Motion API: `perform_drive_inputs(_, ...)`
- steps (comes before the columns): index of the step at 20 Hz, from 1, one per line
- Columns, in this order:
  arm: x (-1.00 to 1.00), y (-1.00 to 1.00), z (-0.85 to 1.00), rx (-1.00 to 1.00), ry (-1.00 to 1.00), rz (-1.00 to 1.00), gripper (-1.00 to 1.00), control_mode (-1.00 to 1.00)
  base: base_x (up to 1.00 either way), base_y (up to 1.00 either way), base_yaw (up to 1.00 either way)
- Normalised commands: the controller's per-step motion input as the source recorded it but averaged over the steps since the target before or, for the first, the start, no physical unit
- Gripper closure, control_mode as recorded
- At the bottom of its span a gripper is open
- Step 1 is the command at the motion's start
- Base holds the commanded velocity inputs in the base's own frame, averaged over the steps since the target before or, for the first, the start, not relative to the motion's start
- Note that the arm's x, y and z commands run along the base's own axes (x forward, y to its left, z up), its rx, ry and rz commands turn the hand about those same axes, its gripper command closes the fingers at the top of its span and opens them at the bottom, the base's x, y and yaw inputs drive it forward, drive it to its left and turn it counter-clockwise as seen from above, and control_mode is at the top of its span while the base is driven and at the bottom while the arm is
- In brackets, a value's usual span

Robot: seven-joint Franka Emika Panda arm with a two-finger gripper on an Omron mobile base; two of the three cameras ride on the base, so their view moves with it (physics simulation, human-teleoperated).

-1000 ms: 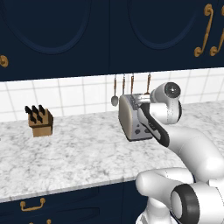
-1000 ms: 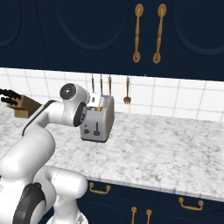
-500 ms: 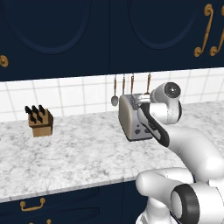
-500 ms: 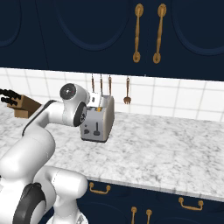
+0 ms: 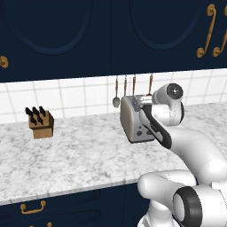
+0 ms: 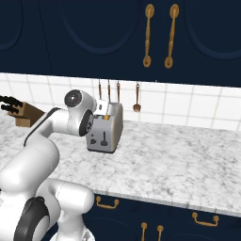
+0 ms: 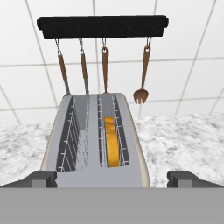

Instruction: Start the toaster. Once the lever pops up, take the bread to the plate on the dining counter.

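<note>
The silver-grey toaster (image 5: 134,123) (image 6: 108,132) (image 7: 94,146) stands on the marble counter by the tiled wall. A slice of bread (image 7: 112,142) (image 6: 108,117) sits low in its right-hand slot in the hand view, and the left slot holds nothing. My gripper (image 7: 112,179) (image 5: 142,102) (image 6: 100,107) hovers just above the toaster's near end. It is open, with one fingertip (image 7: 41,178) over the left edge of the toaster's top, the other outside its right side, and nothing held. Dark controls show on the toaster's end face (image 6: 102,139). The plate and the dining counter are out of view.
A wooden knife block (image 5: 41,123) (image 6: 22,113) stands at the left by the wall. A black rail with several hanging utensils (image 7: 103,27) (image 5: 133,86) (image 6: 117,92) is right behind the toaster. Navy upper cabinets (image 5: 111,35) hang overhead. The counter's front edge (image 5: 66,188) runs below.
</note>
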Motion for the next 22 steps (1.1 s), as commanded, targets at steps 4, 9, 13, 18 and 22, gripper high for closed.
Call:
perform_drive_inputs(4, 0.0, 0.0, 0.0, 0.0, 0.0, 0.0, -1.0, -1.0, 0.0, 0.0, 0.0)
perform_drive_inputs(9, 0.0, 0.0, 0.0, 0.0, 0.0, 0.0, -1.0, -1.0, 0.0, 0.0, 0.0)
perform_drive_inputs(13, 0.0, 0.0, 0.0, 0.0, 0.0, 0.0, -1.0, -1.0, 0.0, 0.0, 0.0)
perform_drive_inputs(18, 0.0, 0.0, 0.0, 0.0, 0.0, 0.0, -1.0, -1.0, 0.0, 0.0, 0.0)
perform_drive_inputs(22, 0.0, 0.0, 0.0, 0.0, 0.0, 0.0, -1.0, -1.0, 0.0, 0.0, 0.0)
